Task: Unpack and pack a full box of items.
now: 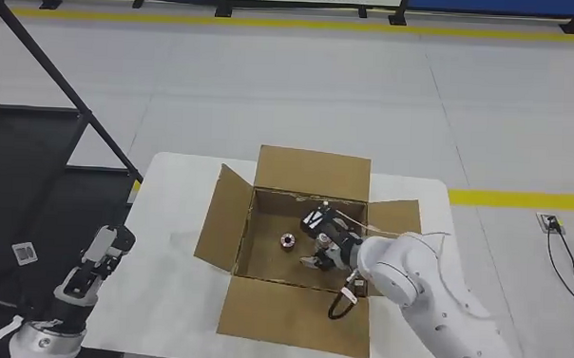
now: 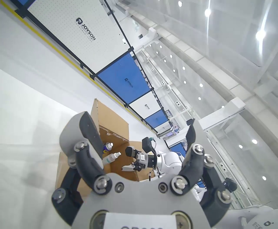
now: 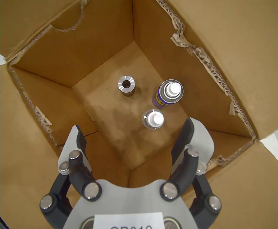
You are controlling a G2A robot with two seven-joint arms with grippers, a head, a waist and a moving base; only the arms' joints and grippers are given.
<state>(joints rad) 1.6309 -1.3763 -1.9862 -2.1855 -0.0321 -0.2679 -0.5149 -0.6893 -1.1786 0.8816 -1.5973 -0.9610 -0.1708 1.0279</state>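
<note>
While the open cardboard box (image 1: 312, 173) sits mid-table (image 1: 170, 270) in the top view, the right gripper (image 1: 318, 251) hangs in its right half beside a metal cylinder (image 1: 287, 241); the left gripper (image 1: 109, 244) is off the table's left edge.
Left wrist view: jaws spread, empty; spray can (image 2: 108, 146) and clear bottle (image 2: 113, 157) upright in the box.
Right wrist view: jaws spread, empty, above the bored cylinder, blue can and white-capped bottle; torn corrugated rims.

Right tool (image 3: 133, 124) points down at a slant, jaws wide apart; left tool (image 2: 139, 122) tilts upward, jaws likewise apart.
</note>
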